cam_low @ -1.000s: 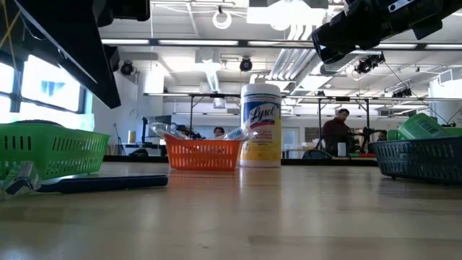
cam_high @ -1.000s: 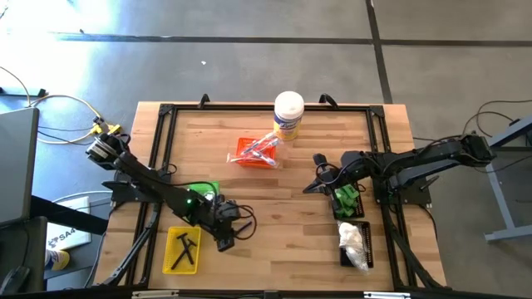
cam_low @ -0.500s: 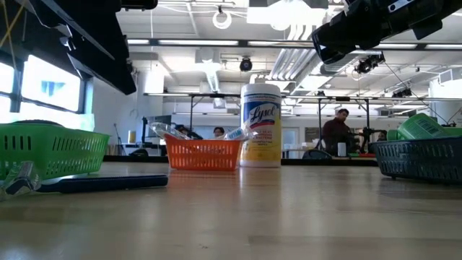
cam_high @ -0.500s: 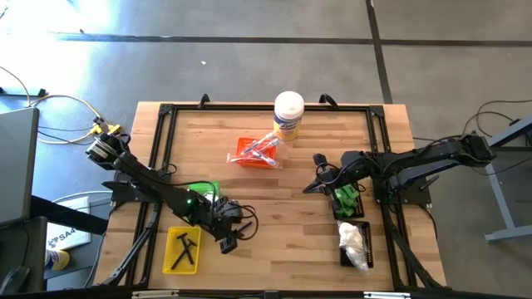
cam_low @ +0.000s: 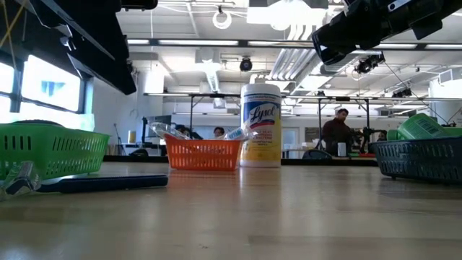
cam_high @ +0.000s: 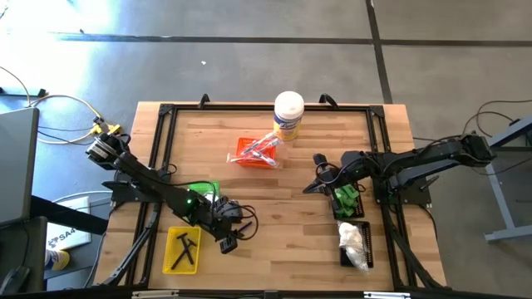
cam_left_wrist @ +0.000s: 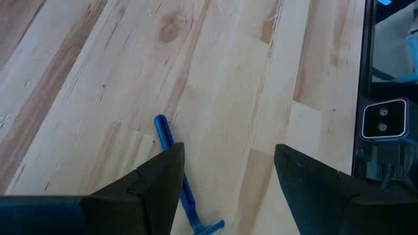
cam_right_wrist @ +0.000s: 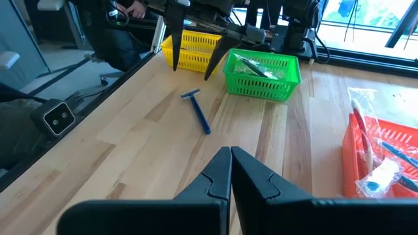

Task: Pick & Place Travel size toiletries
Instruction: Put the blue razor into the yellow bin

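Near the front edge of the surface (cam_high: 274,249), the left pincer (cam_left_wrist: 225,163) hangs with its jaws spread, released, above a blue razor (cam_left_wrist: 183,189) lying flat on the wood just beside the green tray (cam_high: 199,193). The yellow tray (cam_high: 182,249) sits at the front left corner with small black pieces inside. Toward the right edge, the right pincer (cam_right_wrist: 230,171) is clenched and holds nothing, beside a tray of green bottles (cam_high: 347,199). Farther back stand the orange tray (cam_high: 253,153) and white canister (cam_high: 288,114).

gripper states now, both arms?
Left gripper: open, empty, above the blue razor.
Right gripper: shut, holding nothing.
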`<state>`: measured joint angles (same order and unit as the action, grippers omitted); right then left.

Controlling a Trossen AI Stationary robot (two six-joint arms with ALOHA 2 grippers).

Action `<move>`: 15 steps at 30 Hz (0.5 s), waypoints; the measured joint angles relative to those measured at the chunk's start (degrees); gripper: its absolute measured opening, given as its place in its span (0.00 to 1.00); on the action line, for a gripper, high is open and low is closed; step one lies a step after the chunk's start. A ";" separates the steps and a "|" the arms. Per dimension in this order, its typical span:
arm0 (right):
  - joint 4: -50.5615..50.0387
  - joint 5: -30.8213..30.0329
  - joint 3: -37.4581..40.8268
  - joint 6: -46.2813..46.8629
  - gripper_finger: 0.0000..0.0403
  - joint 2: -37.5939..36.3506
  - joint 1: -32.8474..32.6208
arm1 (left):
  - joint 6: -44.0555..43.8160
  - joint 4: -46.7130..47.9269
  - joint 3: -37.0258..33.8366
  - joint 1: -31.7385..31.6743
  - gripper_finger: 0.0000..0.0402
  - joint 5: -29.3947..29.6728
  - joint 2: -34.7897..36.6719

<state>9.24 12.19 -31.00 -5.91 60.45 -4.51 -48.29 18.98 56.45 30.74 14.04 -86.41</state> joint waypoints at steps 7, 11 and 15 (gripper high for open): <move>0.01 0.00 0.00 0.06 0.01 0.00 0.01 | -0.02 -2.23 0.01 -0.02 0.58 1.95 -0.02; 0.01 -0.01 0.00 0.06 0.01 0.00 0.00 | -0.02 -5.05 0.02 0.00 0.58 2.15 -0.02; 0.02 0.00 0.00 0.09 0.01 0.00 0.00 | 0.00 -7.24 0.02 0.00 0.58 1.84 -0.02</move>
<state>9.26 12.19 -31.00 -5.82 60.45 -4.51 -48.29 11.75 56.47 30.74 15.88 -86.43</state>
